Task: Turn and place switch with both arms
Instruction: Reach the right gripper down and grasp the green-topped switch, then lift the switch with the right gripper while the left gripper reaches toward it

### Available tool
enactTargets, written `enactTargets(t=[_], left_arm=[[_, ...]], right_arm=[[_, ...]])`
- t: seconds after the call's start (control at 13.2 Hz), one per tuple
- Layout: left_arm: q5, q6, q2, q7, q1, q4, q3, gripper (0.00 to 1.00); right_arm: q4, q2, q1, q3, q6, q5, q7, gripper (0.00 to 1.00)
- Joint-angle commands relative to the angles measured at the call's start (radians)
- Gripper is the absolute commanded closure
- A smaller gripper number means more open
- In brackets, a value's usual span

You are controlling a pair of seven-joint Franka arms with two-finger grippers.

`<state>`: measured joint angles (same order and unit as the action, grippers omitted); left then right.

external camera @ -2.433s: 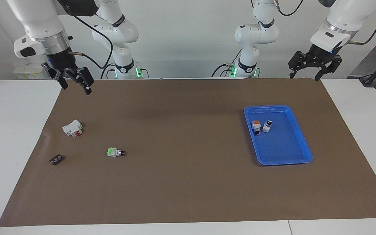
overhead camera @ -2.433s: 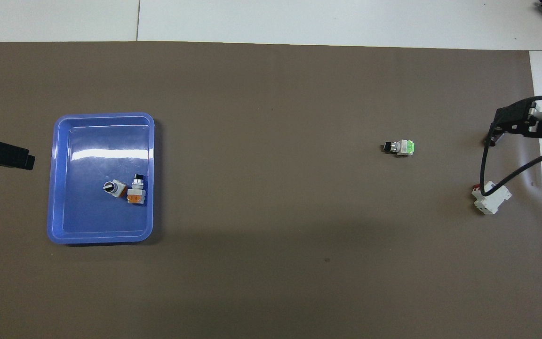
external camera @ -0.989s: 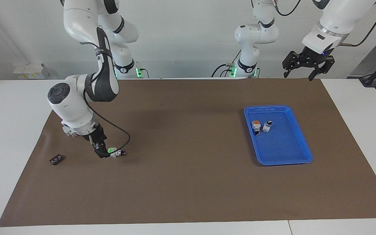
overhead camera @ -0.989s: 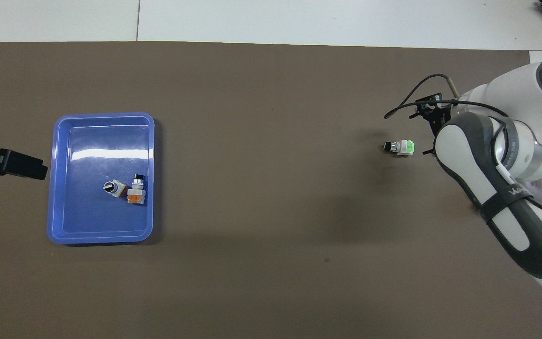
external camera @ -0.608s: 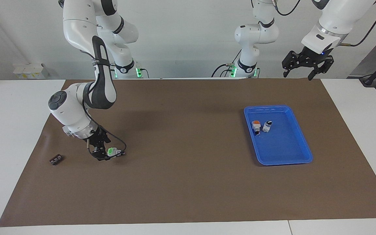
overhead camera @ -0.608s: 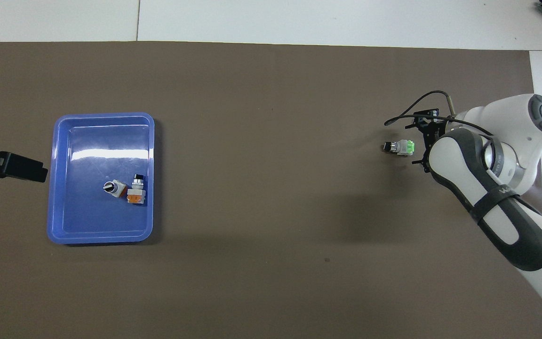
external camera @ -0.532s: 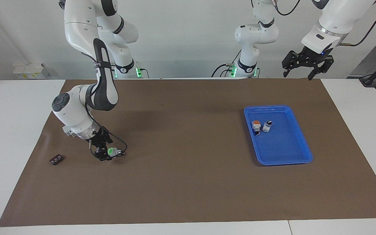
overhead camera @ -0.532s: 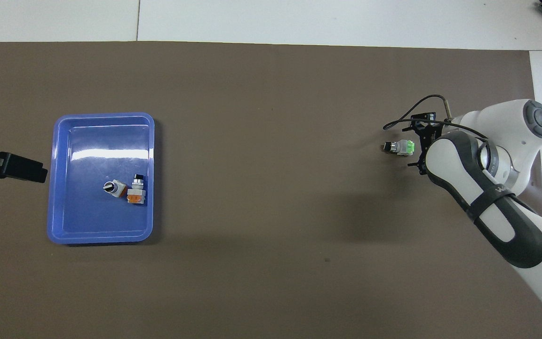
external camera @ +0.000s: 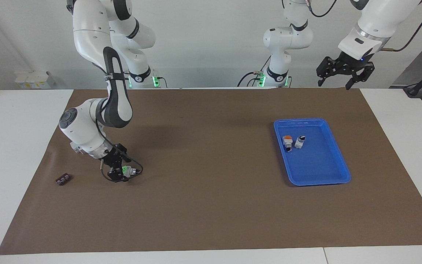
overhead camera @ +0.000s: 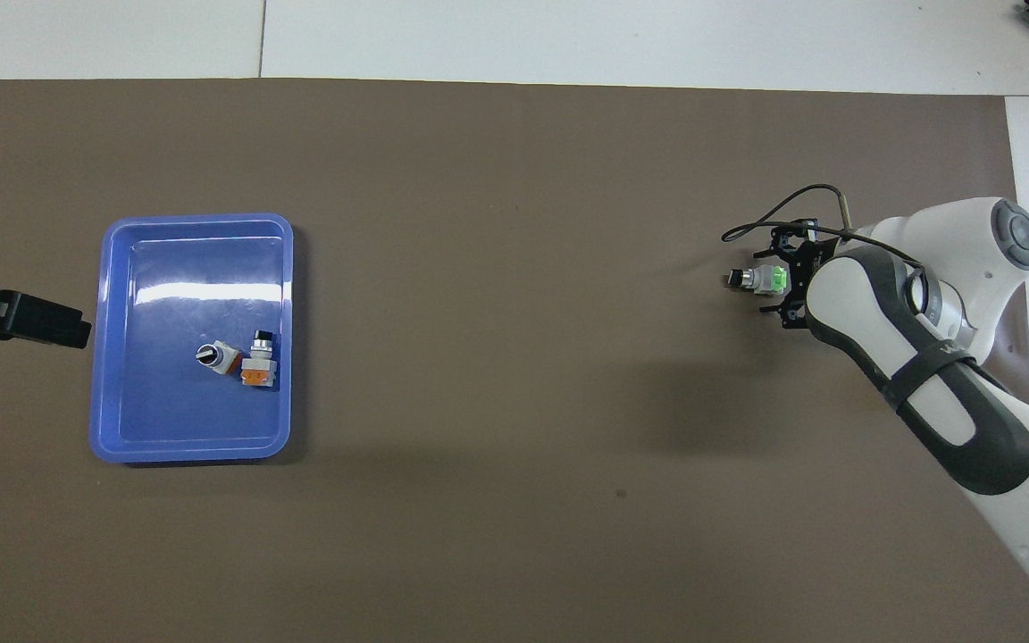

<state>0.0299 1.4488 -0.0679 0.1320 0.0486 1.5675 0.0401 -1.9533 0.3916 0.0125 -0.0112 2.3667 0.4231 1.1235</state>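
Observation:
The switch (external camera: 129, 170) lies on its side on the brown mat toward the right arm's end of the table, white with a green end block and a black knob tip (overhead camera: 733, 279). My right gripper (external camera: 121, 173) is down at the mat, set around the switch's green end (overhead camera: 775, 279); whether it grips the block I cannot tell. The switch rests on the mat. My left gripper (external camera: 343, 74) waits open and empty, raised beside the tray, at the left arm's end; its tip shows in the overhead view (overhead camera: 32, 321).
A blue tray (external camera: 311, 182) sits toward the left arm's end, holding an orange-capped switch (external camera: 287, 141) and a white-and-black switch (external camera: 300, 141). A small black part (external camera: 63, 179) lies near the mat's edge beside the right arm.
The right arm came down from high above the mat to the switch and slid in around its green end. The left gripper shifted only slightly.

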Motion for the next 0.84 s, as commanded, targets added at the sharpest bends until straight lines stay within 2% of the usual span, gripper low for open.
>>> enactTargets(t=[0.0, 0.15, 0.38, 0.61, 0.76], left_arm=[[0.007, -0.005, -0.032, -0.011, 0.011, 0.040, -0.006, 0.00], [0.007, -0.005, -0.032, -0.011, 0.011, 0.040, -0.006, 0.00], [0.007, -0.004, -0.032, -0.012, 0.019, 0.040, -0.008, 0.00], [0.007, -0.004, -0.036, 0.000, 0.019, 0.046, -0.006, 0.00], [0.007, 0.005, -0.038, 0.004, 0.024, 0.051, -0.005, 0.23]], right_arm=[[0.003, 0.001, 0.015, 0.005, -0.018, 0.033, -0.065, 1.00], [0.089, 0.001, 0.027, 0.005, -0.134, 0.054, -0.065, 1.00], [0.227, -0.005, 0.020, 0.007, -0.312, 0.172, -0.056, 1.00], [0.325, -0.028, 0.014, 0.026, -0.437, 0.359, -0.041, 1.00], [0.361, -0.042, 0.014, 0.084, -0.440, 0.390, 0.037, 1.00]])
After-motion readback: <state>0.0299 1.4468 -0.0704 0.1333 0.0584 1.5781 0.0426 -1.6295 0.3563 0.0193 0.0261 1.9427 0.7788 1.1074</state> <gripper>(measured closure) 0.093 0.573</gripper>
